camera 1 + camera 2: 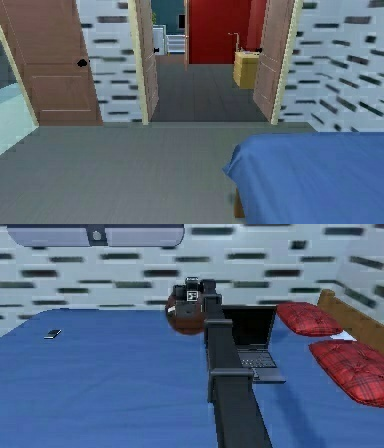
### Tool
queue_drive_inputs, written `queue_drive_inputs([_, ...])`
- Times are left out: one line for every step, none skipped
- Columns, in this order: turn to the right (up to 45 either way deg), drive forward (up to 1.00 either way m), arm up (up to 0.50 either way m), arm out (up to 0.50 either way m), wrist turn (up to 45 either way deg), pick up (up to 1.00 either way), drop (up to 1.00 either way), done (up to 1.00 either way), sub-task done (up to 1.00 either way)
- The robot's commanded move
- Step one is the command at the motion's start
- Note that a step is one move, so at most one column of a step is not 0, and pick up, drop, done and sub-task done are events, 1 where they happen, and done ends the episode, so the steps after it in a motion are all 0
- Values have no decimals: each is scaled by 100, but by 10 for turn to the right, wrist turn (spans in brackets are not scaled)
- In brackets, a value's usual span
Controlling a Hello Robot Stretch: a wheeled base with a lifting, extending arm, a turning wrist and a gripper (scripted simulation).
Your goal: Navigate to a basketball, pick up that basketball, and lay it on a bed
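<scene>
A dark orange-brown basketball (181, 324) sits at the far end of my arm (232, 384) in the arm side view, behind and just below the white marker square. My gripper (186, 306) is right at the ball, above the blue bed (120, 384). The bed's surface lies behind the ball, so I cannot tell whether the gripper holds it or it rests on the cover. A corner of the blue bed (310, 180) also fills the forward view's lower right.
On the bed lie an open black laptop (254, 339), two red checked pillows (306, 318) by the wooden headboard (352, 308), and a small dark flat thing (52, 334). Ahead, an open doorway (205, 80) between brown doors (60, 60) leads to a hall with a wooden cabinet (245, 70).
</scene>
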Motion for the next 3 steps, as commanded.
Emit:
queue_drive_inputs([0, 0, 0, 0, 0, 0, 100, 0, 0])
queue_drive_inputs([0, 0, 4, 0, 0, 0, 0, 0, 0])
queue_drive_inputs([0, 0, 0, -8, 0, 0, 0, 0, 0])
